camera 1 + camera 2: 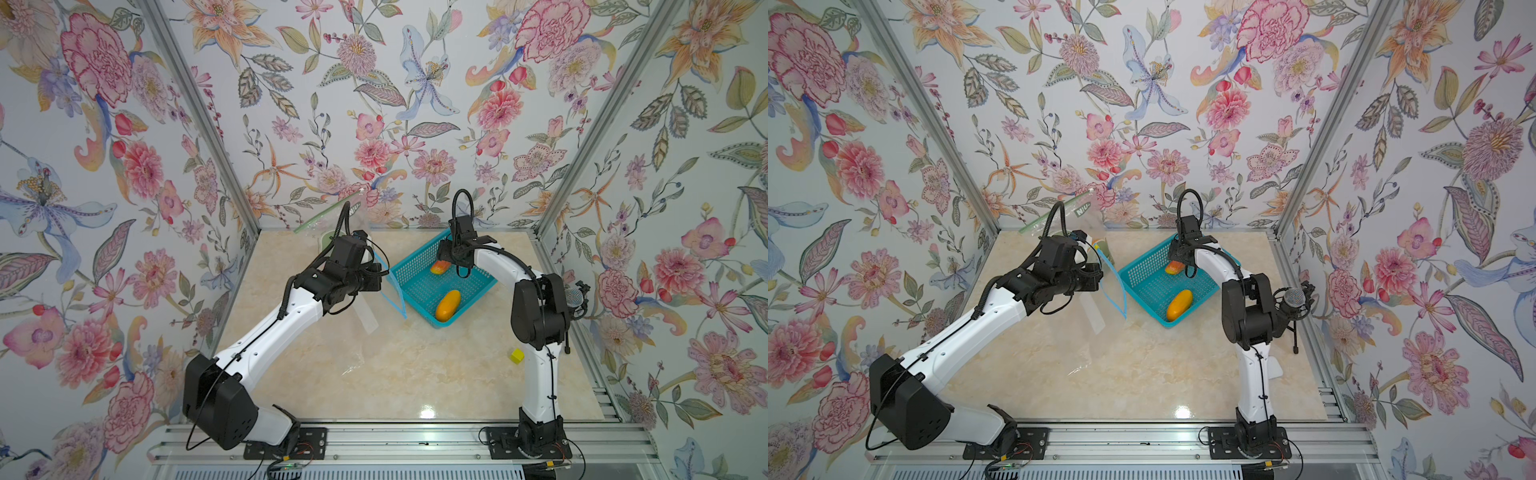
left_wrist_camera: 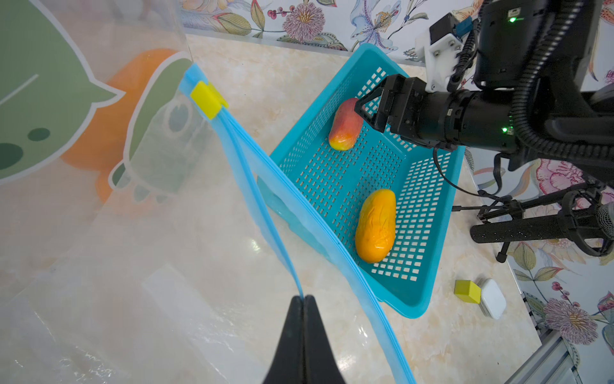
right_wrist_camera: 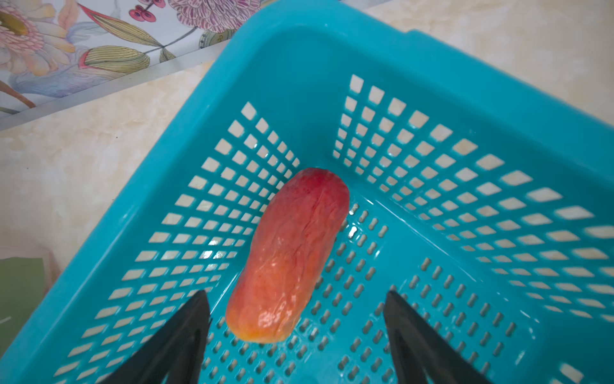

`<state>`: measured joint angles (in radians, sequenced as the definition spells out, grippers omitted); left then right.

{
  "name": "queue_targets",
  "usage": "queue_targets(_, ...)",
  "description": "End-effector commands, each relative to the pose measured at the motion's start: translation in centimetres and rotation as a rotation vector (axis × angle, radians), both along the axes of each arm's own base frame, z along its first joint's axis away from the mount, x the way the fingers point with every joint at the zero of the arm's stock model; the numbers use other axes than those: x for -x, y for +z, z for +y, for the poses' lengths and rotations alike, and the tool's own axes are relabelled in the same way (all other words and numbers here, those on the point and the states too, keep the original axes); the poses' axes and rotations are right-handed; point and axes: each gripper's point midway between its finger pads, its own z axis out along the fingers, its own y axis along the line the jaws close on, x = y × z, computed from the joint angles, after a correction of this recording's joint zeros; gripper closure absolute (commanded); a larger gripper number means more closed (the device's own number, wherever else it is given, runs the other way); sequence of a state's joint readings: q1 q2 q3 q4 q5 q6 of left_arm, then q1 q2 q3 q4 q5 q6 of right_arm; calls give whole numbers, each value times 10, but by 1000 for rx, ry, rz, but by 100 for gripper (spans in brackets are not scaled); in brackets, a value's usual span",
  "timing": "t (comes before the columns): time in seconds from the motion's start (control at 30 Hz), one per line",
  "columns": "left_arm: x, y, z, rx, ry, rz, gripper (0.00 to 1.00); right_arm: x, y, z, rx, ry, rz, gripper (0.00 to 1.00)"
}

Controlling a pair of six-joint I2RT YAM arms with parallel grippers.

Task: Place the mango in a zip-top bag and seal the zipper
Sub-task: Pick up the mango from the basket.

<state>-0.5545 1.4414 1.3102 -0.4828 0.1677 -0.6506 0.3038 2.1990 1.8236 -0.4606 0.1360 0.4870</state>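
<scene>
Cream marble surface [image 1: 374, 374] lies bare across its near half, between the two arm bases, so there is wide room to move. Only a small yellow block [image 1: 517, 356] and a flat white object sit there, close to the right-hand edge beside the right arm. A microphone [image 1: 1293, 297] stands at that same edge, behind the arm's elbow.

Further in, the left pincer [image 2: 303, 301] is clamped tight on one blue zipper strip of the zip-top bag [image 2: 139, 239] and holds that lip up. The other lip sags away from it, so the mouth gapes toward the teal basket [image 2: 443, 232], and the loose strip drapes across the basket's side. A yellow slider [image 2: 206, 99] sits at the far end of the zipper. Bag and basket crowd together mid-surface with hardly any gap between them.

The basket stands skewed, with one corner pointing forward. An orange-yellow mango [image 1: 448, 305] lies in its near end, apart from both pincers. A red mango [image 3: 289, 256] lies in the far end, close to the perforated wall on the bag's side. The right pincer [image 3: 297, 293] hangs over it with fingers spread wide, one on each side of the fruit's end, gripping nothing. Beyond the basket, a narrow strip of surface meets the floral back wall [image 1: 415, 124].
</scene>
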Motion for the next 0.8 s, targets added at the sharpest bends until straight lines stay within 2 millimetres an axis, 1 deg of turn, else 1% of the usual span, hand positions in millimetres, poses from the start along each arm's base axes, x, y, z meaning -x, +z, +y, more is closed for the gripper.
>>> queue_targets(0.0,-1,9,2,33,-5,-28,100,-12,-3,4,-68,3,12,18)
queue_targets(0.13,-1,7,2,32,-4,-25,100,-18,-19,11,-109,12,40,19)
queue_targets(0.23,-1,5,1,36,-5,-22,100,-19,-31,15,-128,16,61,22)
queue_targets(0.4,0,7,2,38,-3,-24,100,-17,-45,20,-144,25,93,24)
queue_targets(0.53,0,7,2,38,-1,-25,100,-13,-55,20,-150,18,115,27)
queue_targets(0.6,0,5,2,38,1,-22,100,-12,-60,20,-149,22,125,33)
queue_targets(0.67,0,5,2,38,0,-22,100,-11,-63,20,-149,20,131,43)
queue_targets(0.77,2,5,3,38,4,-23,100,-8,-59,19,-142,26,128,50)
